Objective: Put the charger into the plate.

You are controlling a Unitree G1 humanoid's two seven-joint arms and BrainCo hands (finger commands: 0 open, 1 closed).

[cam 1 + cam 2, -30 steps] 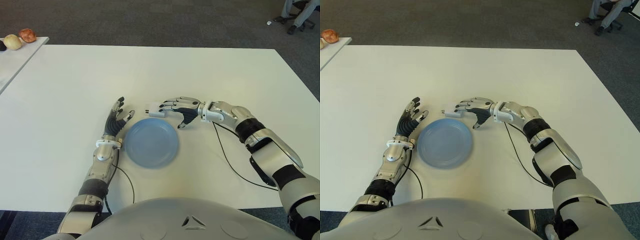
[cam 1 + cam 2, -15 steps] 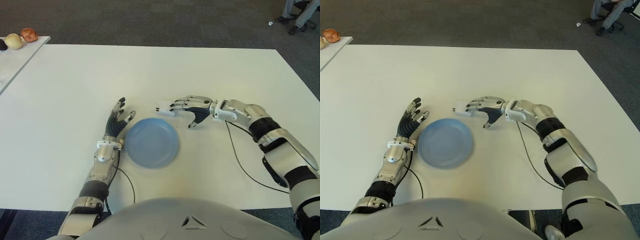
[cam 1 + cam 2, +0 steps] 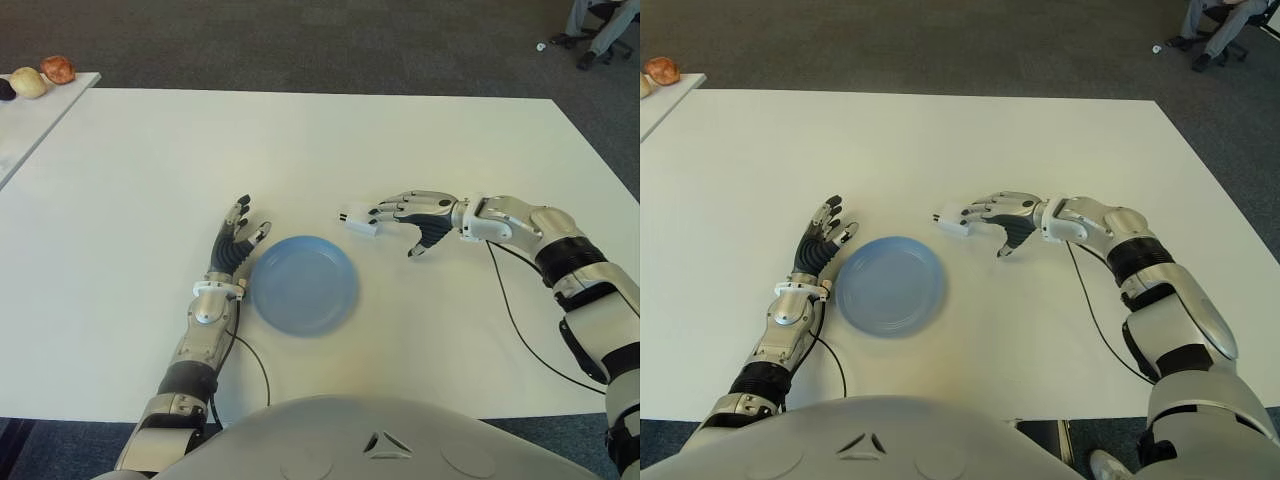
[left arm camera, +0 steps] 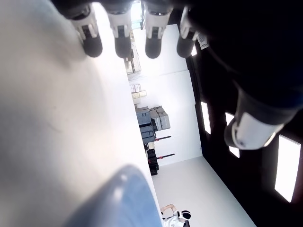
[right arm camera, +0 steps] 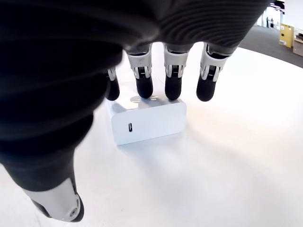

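Eye views: you've got nothing placed yet. The charger (image 3: 360,221) sits on the white table (image 3: 420,140), just beside the blue plate (image 3: 304,284) on its far right side, not in it. Your right hand (image 3: 413,212) reaches over it, fingers extended, no grasp. Left hand (image 3: 236,243) shows just left of the plate, fingers spread, holding nothing.

Right wrist view: charger (image 5: 147,121) is a small white block with one port facing the camera, fingertips (image 5: 173,84) hanging above it, no grip closed.

Left wrist view: released, plate edge (image 4: 123,198) nearby.
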